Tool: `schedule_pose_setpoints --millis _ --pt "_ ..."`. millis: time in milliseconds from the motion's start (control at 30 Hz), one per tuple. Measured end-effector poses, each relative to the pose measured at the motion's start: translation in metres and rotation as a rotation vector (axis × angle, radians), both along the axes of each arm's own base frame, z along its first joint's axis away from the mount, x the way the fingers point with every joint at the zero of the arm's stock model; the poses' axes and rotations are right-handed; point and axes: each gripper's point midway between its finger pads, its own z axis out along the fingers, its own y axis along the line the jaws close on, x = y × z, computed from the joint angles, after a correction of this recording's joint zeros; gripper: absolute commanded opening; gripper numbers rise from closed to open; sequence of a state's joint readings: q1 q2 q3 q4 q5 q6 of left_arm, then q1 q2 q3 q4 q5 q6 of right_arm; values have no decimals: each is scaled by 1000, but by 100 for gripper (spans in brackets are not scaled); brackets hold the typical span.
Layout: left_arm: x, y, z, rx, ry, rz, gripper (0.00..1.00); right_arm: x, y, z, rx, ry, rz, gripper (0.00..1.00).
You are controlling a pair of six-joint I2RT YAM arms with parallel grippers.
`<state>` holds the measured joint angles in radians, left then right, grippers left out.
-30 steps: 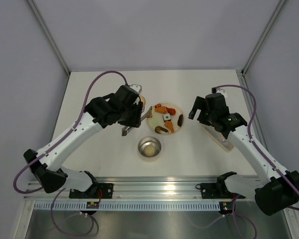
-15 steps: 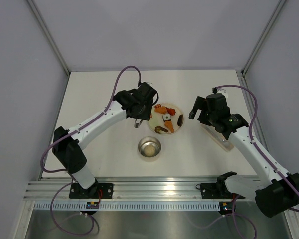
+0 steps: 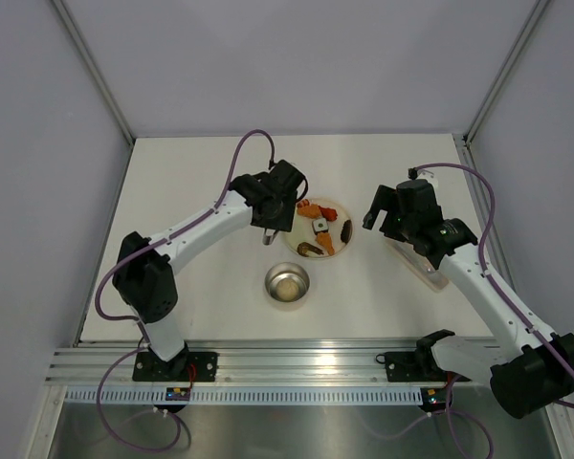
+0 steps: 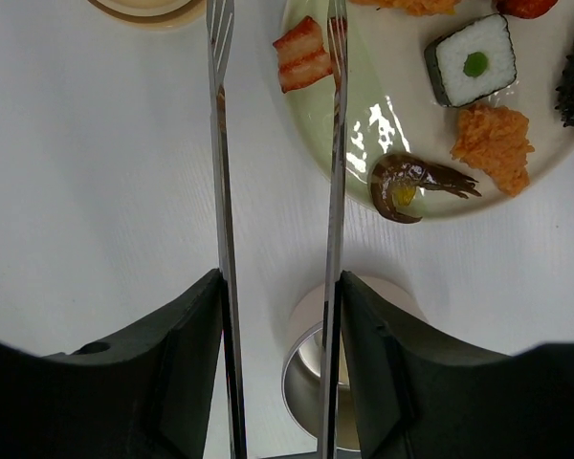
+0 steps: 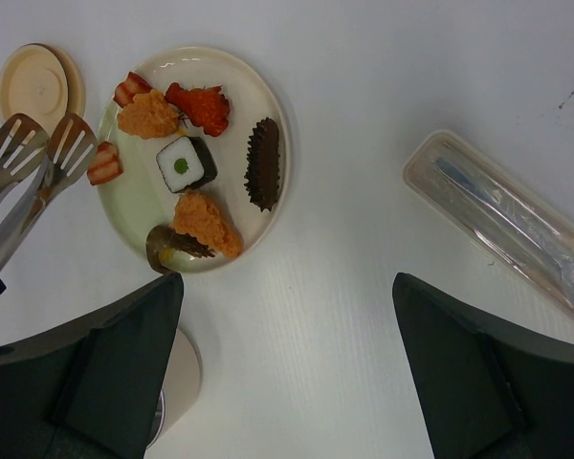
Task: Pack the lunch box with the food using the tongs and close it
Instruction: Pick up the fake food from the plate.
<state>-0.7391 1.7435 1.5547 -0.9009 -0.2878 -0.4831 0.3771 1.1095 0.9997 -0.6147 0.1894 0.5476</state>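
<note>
Left tool (image 4: 279,287) clamps springy steel tongs (image 4: 222,191) mid-arm, tips near striped red piece (image 4: 303,54) ahead; likely light, slick, best pinched across flat sides. Right tool (image 5: 287,316) gapes, empty.

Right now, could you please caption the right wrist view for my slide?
Tongs poised at the edge of a plate of assorted food, clear case alongside.

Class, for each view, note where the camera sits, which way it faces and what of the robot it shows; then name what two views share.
Top external: above and behind the bases, facing down on the table; both arms show.
Left wrist: left arm, facing down along the tongs; left gripper shows.
Right wrist: right arm, facing down on the plate; right gripper shows.
Shared: both wrist views show plate and tongs.
</note>
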Motion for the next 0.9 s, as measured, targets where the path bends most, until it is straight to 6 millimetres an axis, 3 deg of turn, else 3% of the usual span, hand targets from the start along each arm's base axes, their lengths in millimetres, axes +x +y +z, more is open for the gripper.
schedule_pose_setpoints --millis 467,900 --pt "-15 -4 -26 -28 81 0 50 0 0 -1 0 2 0 99" --pt "-19 -13 -26 -64 98 -17 49 -1 0 -2 -1 4 0 99"
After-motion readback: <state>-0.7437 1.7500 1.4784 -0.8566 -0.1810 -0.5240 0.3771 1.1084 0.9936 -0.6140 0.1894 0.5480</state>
